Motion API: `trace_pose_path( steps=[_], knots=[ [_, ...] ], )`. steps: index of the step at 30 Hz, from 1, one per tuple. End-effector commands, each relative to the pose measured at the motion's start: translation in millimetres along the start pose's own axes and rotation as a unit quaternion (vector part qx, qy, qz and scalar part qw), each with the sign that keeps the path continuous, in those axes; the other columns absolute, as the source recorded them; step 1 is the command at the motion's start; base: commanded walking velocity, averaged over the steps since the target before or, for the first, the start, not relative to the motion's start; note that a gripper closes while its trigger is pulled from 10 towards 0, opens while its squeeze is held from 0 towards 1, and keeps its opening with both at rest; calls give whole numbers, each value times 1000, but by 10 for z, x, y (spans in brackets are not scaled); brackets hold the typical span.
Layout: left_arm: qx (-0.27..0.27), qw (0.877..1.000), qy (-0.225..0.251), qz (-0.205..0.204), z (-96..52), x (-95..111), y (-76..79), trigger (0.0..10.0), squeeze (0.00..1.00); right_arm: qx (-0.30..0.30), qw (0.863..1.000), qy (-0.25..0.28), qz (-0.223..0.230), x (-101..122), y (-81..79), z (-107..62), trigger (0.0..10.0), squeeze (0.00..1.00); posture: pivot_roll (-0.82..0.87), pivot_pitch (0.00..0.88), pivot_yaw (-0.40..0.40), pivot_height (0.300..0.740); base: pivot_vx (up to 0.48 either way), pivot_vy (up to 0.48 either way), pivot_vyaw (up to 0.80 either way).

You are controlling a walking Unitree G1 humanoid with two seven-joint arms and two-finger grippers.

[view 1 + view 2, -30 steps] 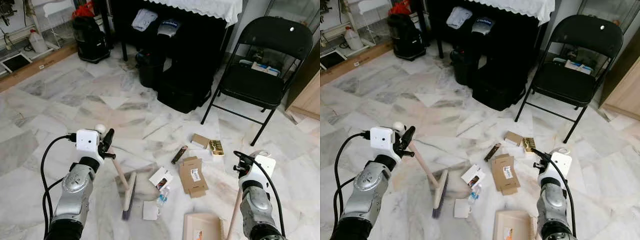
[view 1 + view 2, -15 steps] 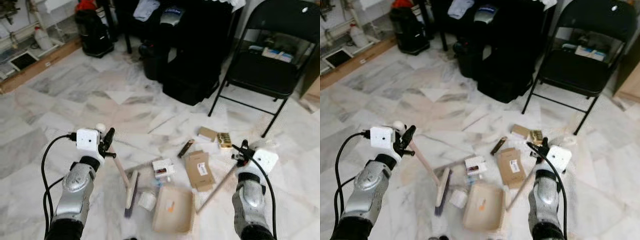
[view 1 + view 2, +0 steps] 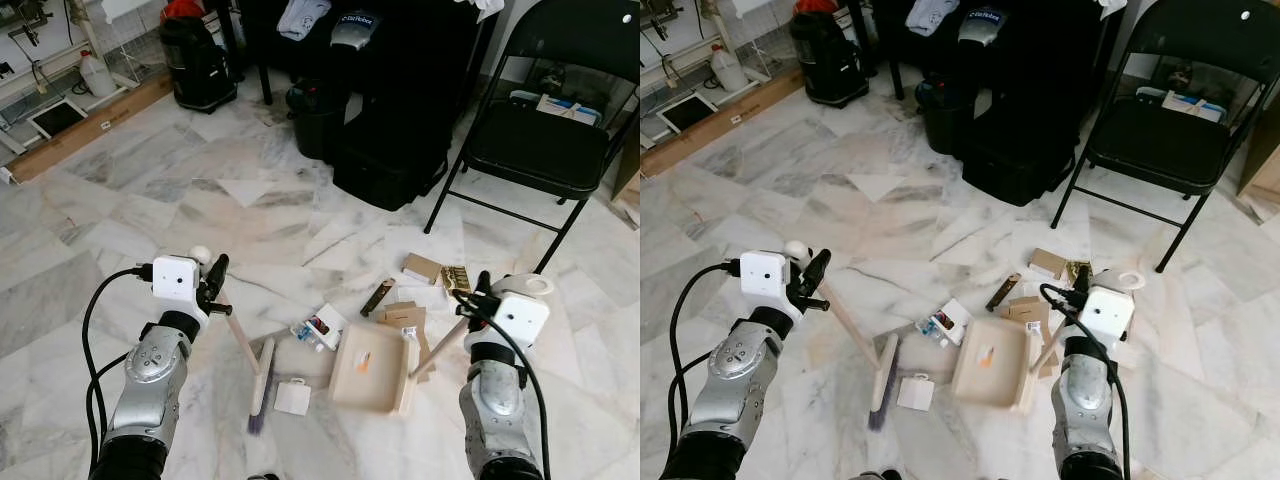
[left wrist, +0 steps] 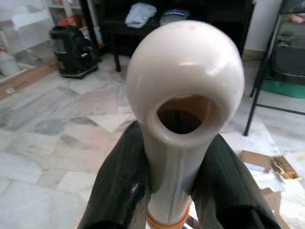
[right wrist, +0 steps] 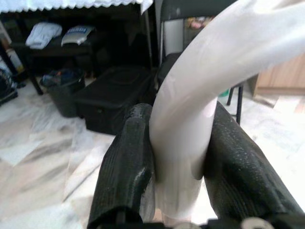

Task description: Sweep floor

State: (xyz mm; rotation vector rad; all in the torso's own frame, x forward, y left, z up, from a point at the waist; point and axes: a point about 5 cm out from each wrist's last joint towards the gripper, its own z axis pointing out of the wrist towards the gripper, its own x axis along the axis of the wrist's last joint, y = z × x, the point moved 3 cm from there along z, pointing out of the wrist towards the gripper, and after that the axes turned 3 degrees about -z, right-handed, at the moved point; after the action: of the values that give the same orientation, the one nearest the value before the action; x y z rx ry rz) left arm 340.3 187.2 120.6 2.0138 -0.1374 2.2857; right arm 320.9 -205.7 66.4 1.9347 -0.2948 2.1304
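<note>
My left gripper [image 3: 212, 286] is shut on the broom's pale handle just below its white knob [image 3: 201, 256]; in the left wrist view both fingers [image 4: 119, 181] clamp that handle. The broom head [image 3: 262, 384] rests on the marble floor. My right gripper [image 3: 477, 297] is shut on the dustpan's long handle [image 3: 440, 345], also seen in the right wrist view [image 5: 183, 167]. The beige dustpan [image 3: 372, 367] is held just off the floor. Litter surrounds it: a white packet [image 3: 318, 328], a white card [image 3: 293, 397], a flattened box [image 3: 405, 318], a dark bar [image 3: 377, 297] and cardboard bits [image 3: 422, 268].
A black folding chair [image 3: 540, 150] stands at the right. Black cases [image 3: 385, 150] sit under a dark table ahead. A black bin [image 3: 195, 65], a plastic jug [image 3: 95, 72] and a wooden board [image 3: 80, 130] are at the far left. Open marble floor lies to the left.
The camera view has shifted. My right gripper has lifted the dustpan forward and left, over part of the flattened box. The broom has stayed about where it was.
</note>
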Motion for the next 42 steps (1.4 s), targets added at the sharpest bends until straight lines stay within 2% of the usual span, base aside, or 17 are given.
trace_pose_path(
  steps=[1, 5, 12, 16, 20, 26, 30, 36, 42],
  knots=[
    [23, 999, 24, 14, 12, 108, -123, 10000, 0, 13, 1000, -12, 3, -56, -53, -43, 10000, 0, 78, 136, 54, 740, 0, 0, 0],
    [33, 999, 28, 19, 24, 132, -164, 10000, 0, 18, 999, -32, -2, -149, -57, -86, 10000, 0, 78, 141, 52, 740, 0, 0, 0],
    [37, 999, 25, 20, 16, 105, -178, 10000, 0, 13, 998, -55, -23, -264, 27, -117, 10000, 0, 78, 151, 50, 740, 0, 0, 0],
    [61, 997, 18, 37, -1, 70, -262, 10000, 0, 13, 996, -74, -41, -337, 47, -121, 10000, 0, 78, 155, 46, 740, 0, 0, 0],
    [71, 996, 21, 39, -10, 77, -307, 10000, 0, 7, 997, -60, -51, -250, 62, -38, 10000, 0, 73, 159, 38, 740, 0, 0, 0],
    [73, 996, 24, 36, -13, 67, -279, 10000, 0, 5, 999, -14, -51, -16, 55, 127, 10000, 0, 66, 166, 28, 740, 0, 0, 0],
    [75, 996, 24, 34, -12, 55, -268, 10000, 0, 17, 998, -4, -61, 40, 8, 176, 10000, 0, 65, 166, 21, 740, 0, 0, 0],
    [74, 996, 24, 33, -10, 49, -253, 10000, 0, 33, 996, -29, -75, -78, -30, 147, 10000, 0, 71, 170, 15, 740, 0, 0, 0],
    [82, 996, 21, 39, -52, 31, -319, 10000, 0, 45, 994, -57, -84, -221, -38, 70, 10000, 0, 77, 162, 12, 740, 0, 0, 0]
  ],
)
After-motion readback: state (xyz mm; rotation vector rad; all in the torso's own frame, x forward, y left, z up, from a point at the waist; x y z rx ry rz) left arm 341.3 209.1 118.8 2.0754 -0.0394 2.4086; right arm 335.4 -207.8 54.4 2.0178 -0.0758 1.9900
